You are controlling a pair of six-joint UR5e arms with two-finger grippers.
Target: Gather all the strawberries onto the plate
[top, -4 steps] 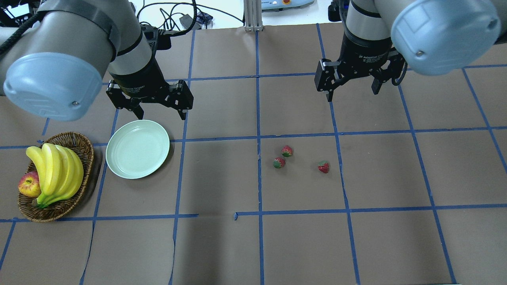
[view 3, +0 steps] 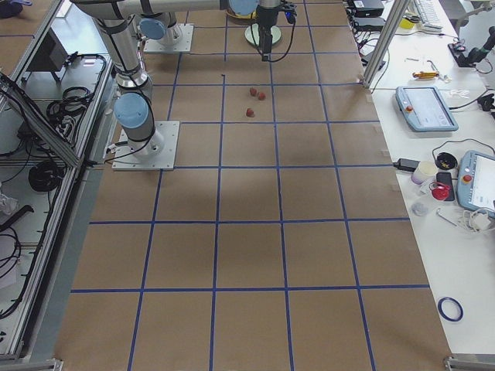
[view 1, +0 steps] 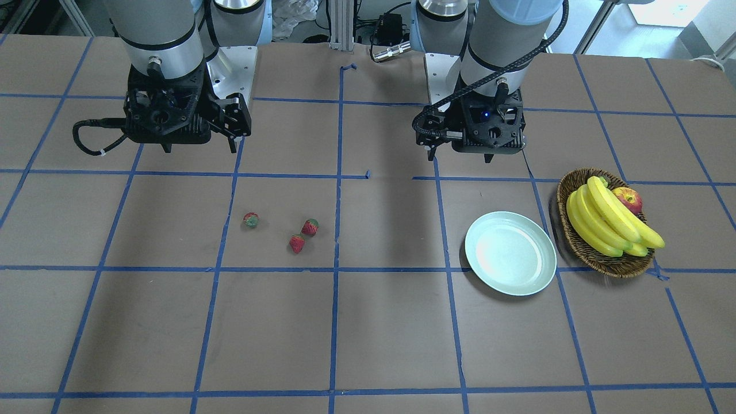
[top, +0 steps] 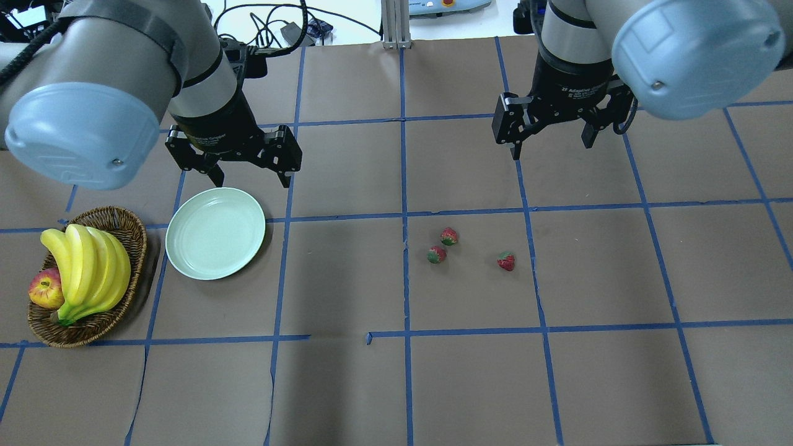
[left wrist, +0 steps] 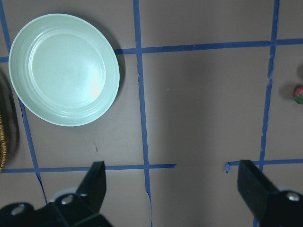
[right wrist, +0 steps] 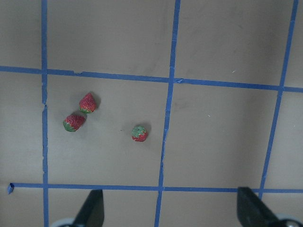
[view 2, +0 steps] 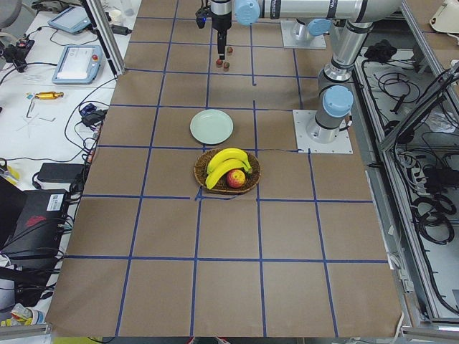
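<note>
Brown paper tabletop (top: 347, 384), blue tape grid. Three strawberries (top: 449, 236) lie right of centre in the overhead frame, two nearly touching and one apart to their right. Mint plate (top: 215, 233) sits centre-left, well apart from them. The left gripper (top: 252, 181) hangs at its upper edge, fingers spread; height hard to judge. The right gripper (top: 551, 148) is higher in frame than the berries, fingers spread. A basket (top: 133, 223) with bananas (top: 87, 272) is just left of the plate.

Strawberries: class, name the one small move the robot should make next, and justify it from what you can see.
Probably bring the open right gripper forward and down over the lone strawberry. The plate is empty, all three berries lie on the right arm's side, and this one seems nearest that gripper, clear of the pair.
</note>
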